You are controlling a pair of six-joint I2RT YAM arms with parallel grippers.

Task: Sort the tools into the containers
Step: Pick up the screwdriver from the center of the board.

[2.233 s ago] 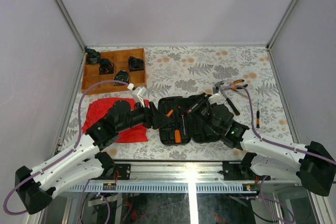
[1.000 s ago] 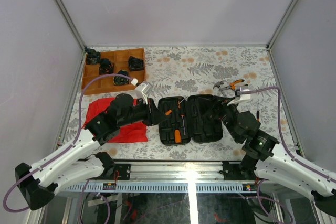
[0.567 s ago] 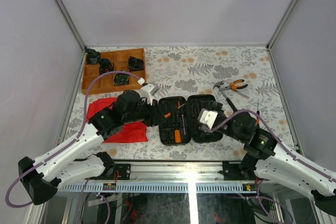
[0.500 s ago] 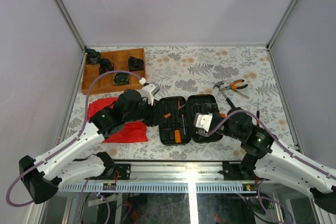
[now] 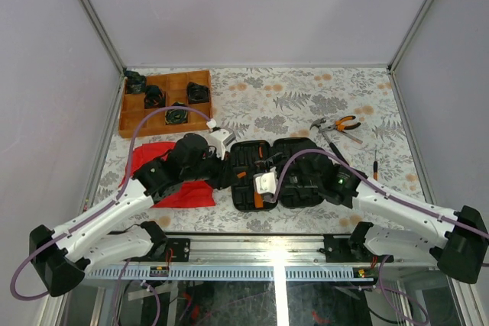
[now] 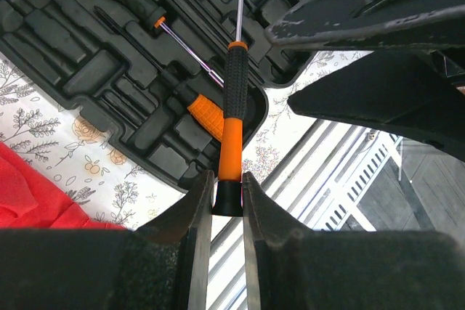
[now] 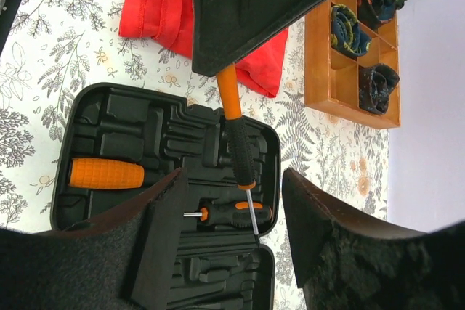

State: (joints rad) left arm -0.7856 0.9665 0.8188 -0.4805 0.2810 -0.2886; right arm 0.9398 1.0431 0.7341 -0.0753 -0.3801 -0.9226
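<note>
left gripper clamps orange-and-black slim screwdriver by butt | shaft points away, over black plastic case | right gripper fingers apart, screwdriver ahead of gap

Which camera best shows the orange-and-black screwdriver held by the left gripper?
The left wrist view: the screwdriver shows full length, its butt pinched in the left gripper, tip over the open case. The right wrist view shows handle and shaft but hides the grip. In the top view it is barely visible.
</note>
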